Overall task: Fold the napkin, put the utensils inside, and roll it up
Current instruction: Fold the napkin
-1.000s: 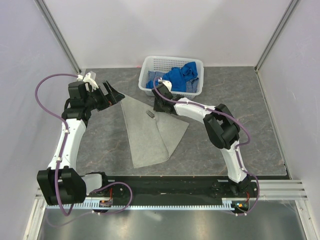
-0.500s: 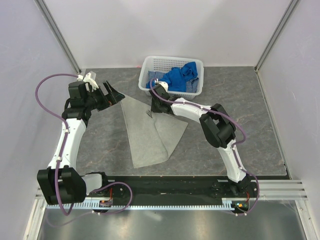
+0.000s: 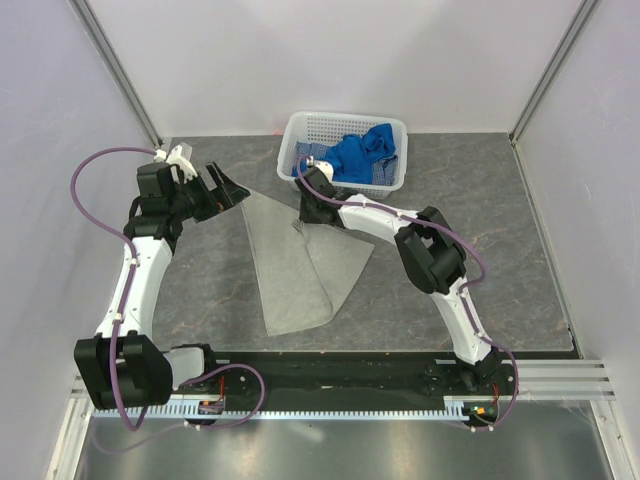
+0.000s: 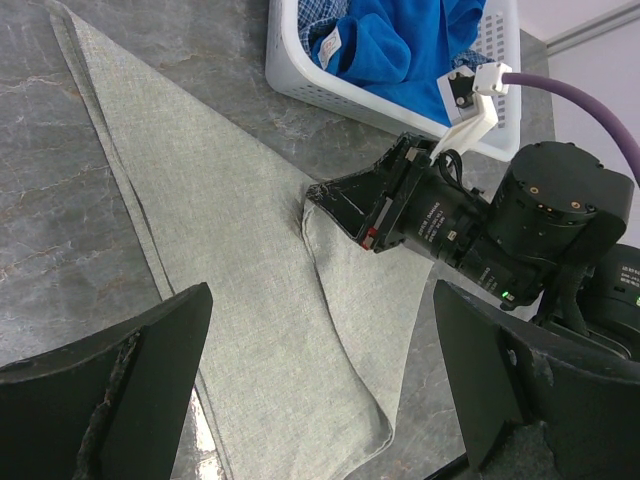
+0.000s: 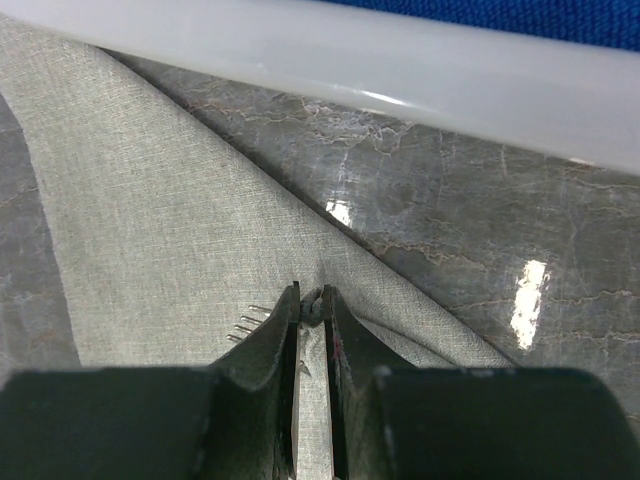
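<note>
Grey napkin [image 3: 295,270] folded | my right gripper [image 5: 310,310] has slid onto fork [image 5: 248,322], pinching it | left gripper [image 3: 225,187] spread | I reckon placement underway.

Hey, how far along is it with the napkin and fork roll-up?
Done: the napkin lies folded into a rough triangle on the table. In hand: the right fingers are shut at its far edge, apparently on the fork, whose tines poke out beside them; the left fingers hang open over the left corner. Left: laying the fork inside and rolling; no roll shows yet.
</note>
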